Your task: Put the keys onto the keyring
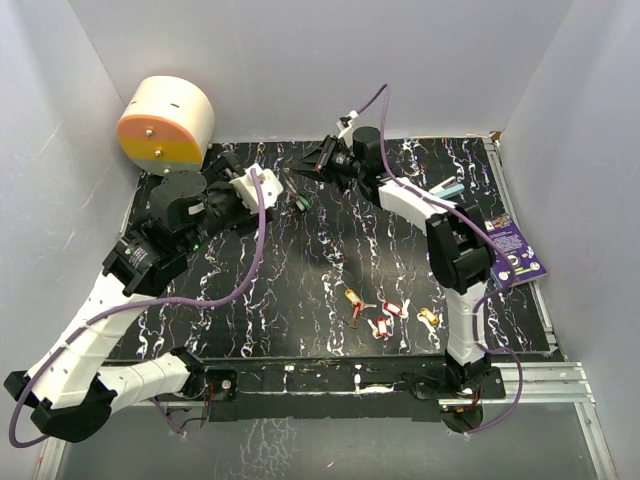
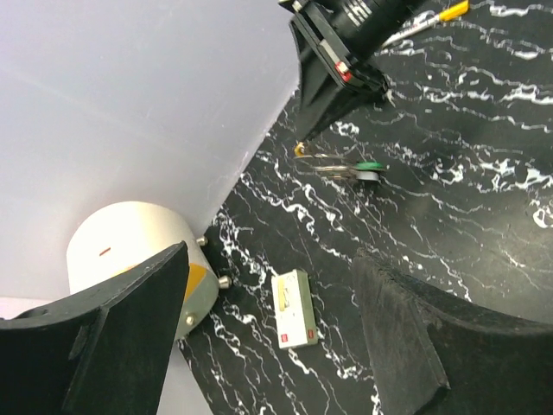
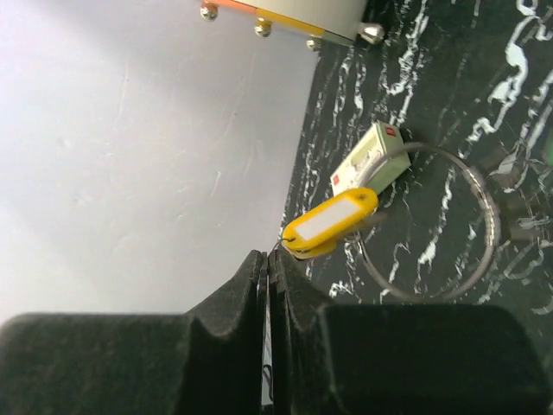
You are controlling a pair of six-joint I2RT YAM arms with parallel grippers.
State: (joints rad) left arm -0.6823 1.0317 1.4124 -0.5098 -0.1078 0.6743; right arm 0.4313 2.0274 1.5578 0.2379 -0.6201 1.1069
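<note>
My right gripper (image 1: 320, 160) (image 3: 270, 259) is shut on a thin metal piece joined to a yellow-headed key (image 3: 333, 225), held above the table's far edge. The silver keyring (image 3: 471, 216) hangs beside that key. In the left wrist view the keyring (image 2: 333, 162) shows edge-on with a green-headed key (image 2: 370, 169) on it, just below the right gripper (image 2: 304, 138). My left gripper (image 1: 283, 186) (image 2: 270, 255) is open and empty, a short way from the ring. Several red and gold keys (image 1: 380, 315) lie loose near the table's front.
A cream and orange cylinder (image 1: 165, 122) lies at the far left corner. A small white box (image 2: 292, 309) lies on the table below my left fingers. A purple card (image 1: 512, 255) sits at the right edge. A yellow-handled screwdriver (image 2: 436, 17) lies behind the right gripper.
</note>
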